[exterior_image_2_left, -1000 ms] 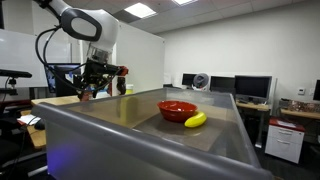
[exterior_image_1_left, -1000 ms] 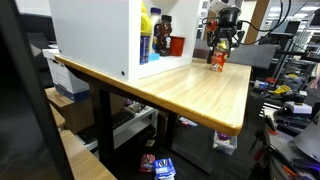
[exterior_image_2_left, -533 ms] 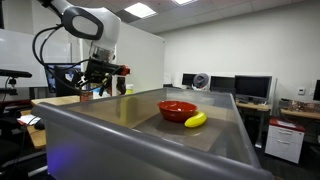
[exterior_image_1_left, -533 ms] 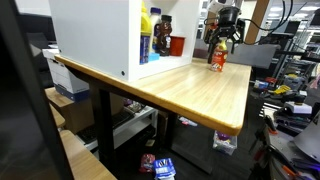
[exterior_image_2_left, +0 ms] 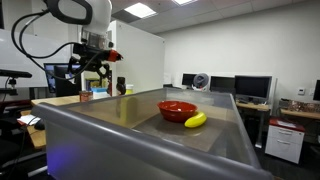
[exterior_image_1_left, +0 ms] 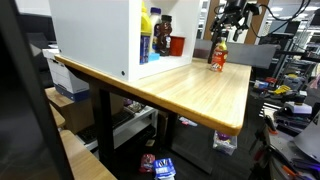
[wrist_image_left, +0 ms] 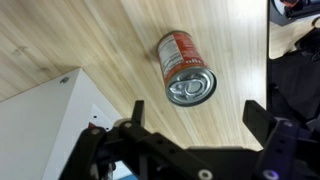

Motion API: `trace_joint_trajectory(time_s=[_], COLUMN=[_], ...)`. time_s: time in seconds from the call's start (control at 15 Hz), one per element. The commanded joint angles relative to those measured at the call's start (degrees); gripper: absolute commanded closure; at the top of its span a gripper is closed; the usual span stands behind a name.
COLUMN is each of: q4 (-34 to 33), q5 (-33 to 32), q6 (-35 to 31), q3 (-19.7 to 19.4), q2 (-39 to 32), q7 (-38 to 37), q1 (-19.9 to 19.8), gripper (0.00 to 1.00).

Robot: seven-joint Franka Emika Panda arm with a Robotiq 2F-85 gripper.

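Note:
A red-labelled tin can stands upright on the wooden table, its silver lid facing the wrist camera. My gripper hangs open above it, the can lying just beyond the gap between the two black fingers and touching neither. In both exterior views the gripper is well above the tabletop, and the can stands alone below it near the table's far end. Nothing is held.
A white open-fronted cabinet stands on the table beside the can, with bottles and a red item inside. A red bowl and a banana lie on a grey surface in an exterior view. Desks and monitors stand around.
The jaws opened and let go of the can. The gripper then rose straight up, leaving the can standing on the table.

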State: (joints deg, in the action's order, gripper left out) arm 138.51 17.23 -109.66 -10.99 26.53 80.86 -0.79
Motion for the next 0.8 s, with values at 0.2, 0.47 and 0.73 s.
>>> trace_joint_trajectory(time_s=[0.2, 0.47, 0.73], q4=[7.45, 12.04, 15.75], q5=[0.81, 0.22, -0.45], q6=[-5.54, -11.89, -19.17], q3=[4.41, 6.72, 8.11], q2=[10.31, 13.47, 14.91], q7=[-20.75, -33.65, -46.02], q1=[-0.43, 0.57, 1.41], gripper=[0.00, 0.00, 0.00])
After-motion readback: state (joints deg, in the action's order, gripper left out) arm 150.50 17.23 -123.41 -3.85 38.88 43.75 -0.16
